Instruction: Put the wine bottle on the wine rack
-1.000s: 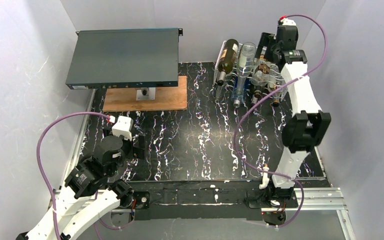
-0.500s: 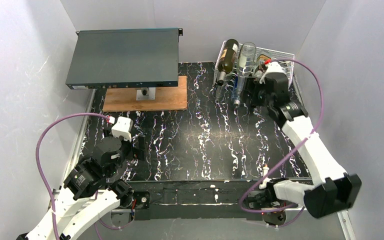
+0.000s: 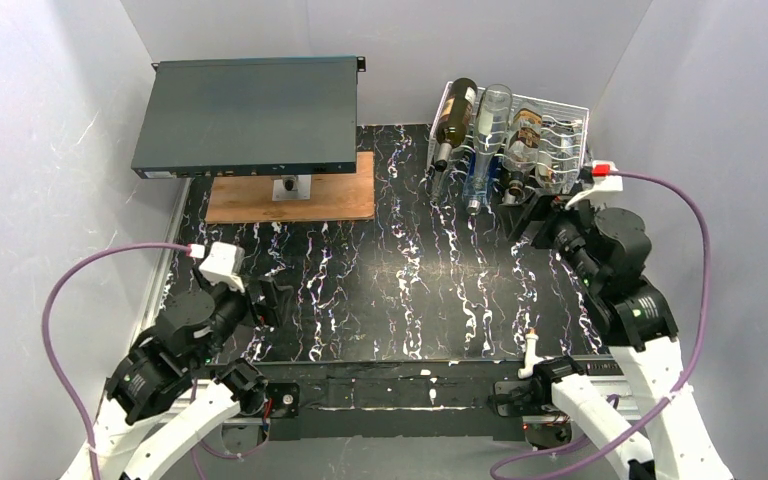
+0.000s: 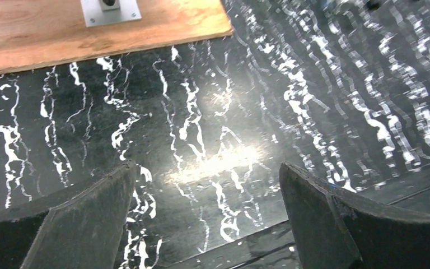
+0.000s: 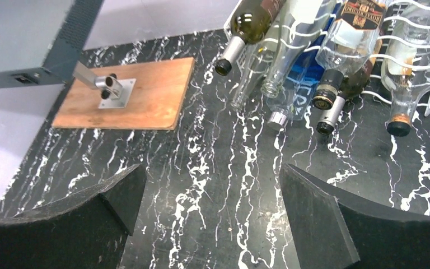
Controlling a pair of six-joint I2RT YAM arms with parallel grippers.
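The white wire wine rack point(image 3: 568, 128) stands at the back right and holds several bottles lying with their necks toward the front. A dark green wine bottle point(image 3: 455, 117) lies at its left end, a clear bottle point(image 3: 491, 118) beside it. In the right wrist view I see the green bottle point(image 5: 247, 23), a brown-labelled bottle point(image 5: 348, 49) and the rack's wavy wires point(image 5: 425, 35). My right gripper point(image 3: 538, 218) point(image 5: 211, 179) hangs open and empty just in front of the rack, touching nothing. Over the mat at the near left, my left gripper point(image 3: 270, 298) point(image 4: 206, 168) is open and empty.
A dark flat metal box point(image 3: 245, 115) sits on a post above a wooden board point(image 3: 335, 198) at the back left. White walls enclose the black marbled mat point(image 3: 400, 270). A metal rail point(image 3: 410, 385) runs along the near edge.
My right arm has pulled back from the top of the rack toward the near right, uncovering the rack's right side. My left arm has shifted slightly nearer and leftward.
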